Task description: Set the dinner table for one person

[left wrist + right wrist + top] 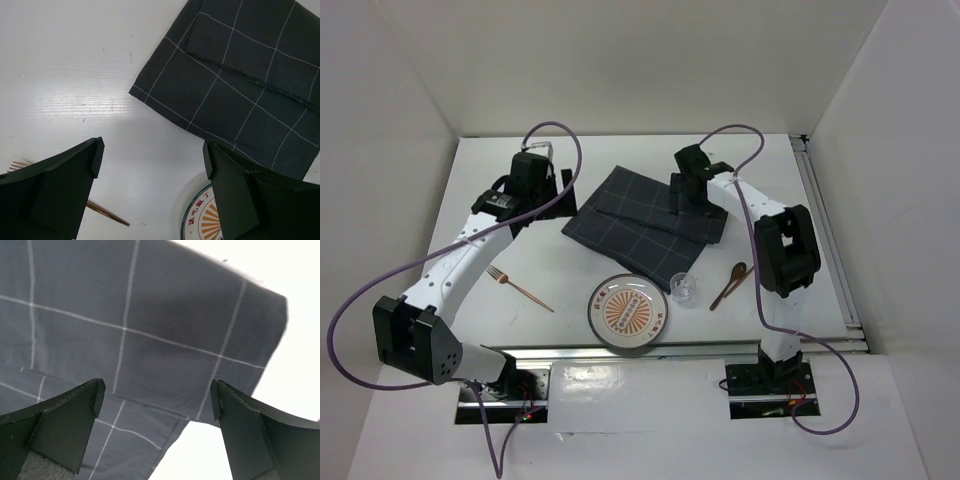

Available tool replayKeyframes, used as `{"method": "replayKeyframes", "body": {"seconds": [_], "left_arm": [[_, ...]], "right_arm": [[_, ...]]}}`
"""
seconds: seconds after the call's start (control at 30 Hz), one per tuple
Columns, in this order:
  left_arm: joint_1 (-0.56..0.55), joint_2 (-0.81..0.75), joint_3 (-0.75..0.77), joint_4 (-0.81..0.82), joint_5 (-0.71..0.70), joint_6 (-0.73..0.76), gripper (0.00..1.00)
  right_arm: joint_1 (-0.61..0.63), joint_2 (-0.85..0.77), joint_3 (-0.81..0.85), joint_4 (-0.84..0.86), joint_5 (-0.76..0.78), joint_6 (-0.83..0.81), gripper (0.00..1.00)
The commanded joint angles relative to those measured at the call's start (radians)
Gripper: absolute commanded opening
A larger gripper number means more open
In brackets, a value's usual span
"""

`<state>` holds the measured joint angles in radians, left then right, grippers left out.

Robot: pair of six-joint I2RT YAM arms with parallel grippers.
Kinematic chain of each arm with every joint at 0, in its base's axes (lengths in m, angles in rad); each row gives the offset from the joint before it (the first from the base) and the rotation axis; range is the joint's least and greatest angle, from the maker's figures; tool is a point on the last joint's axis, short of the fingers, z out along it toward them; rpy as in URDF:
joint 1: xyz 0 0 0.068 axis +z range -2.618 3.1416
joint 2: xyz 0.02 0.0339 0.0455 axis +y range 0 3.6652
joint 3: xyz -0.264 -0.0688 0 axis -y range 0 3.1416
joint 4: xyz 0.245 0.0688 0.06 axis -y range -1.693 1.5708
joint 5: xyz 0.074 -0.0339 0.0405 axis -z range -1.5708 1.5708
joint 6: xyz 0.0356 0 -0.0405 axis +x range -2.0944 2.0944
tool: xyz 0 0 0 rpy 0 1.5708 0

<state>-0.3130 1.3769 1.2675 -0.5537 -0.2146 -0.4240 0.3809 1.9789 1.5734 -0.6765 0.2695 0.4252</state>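
On the white dinner table (520,190) lies a folded dark grey grid-lined cloth (645,225) at the middle. A patterned plate (628,312) sits near the front edge, with a small clear glass (683,289) to its right and a wooden spoon (729,284) beyond that. A copper fork (518,287) lies left of the plate. My left gripper (552,205) is open and empty, above the table left of the cloth (240,85). My right gripper (686,205) is open and empty, above the cloth's right part (150,335).
White walls enclose the table on the left, back and right. A metal rail (825,235) runs along the right edge. The plate's rim (192,220) and the fork's handle (107,213) show in the left wrist view.
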Motion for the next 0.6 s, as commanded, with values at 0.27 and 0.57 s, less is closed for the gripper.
{"method": "replayKeyframes", "body": {"seconds": [0.27,0.57], "left_arm": [[0.074,0.014,-0.039,-0.029,0.124,-0.05,0.98],[0.172,0.046,-0.071,-0.02,0.242,-0.09,0.84]], "right_arm": [[0.053,-0.022,0.063,-0.012,-0.004,-0.014,1.0],[0.183,-0.012,0.122,0.09,-0.111,-0.115,0.67]]}}
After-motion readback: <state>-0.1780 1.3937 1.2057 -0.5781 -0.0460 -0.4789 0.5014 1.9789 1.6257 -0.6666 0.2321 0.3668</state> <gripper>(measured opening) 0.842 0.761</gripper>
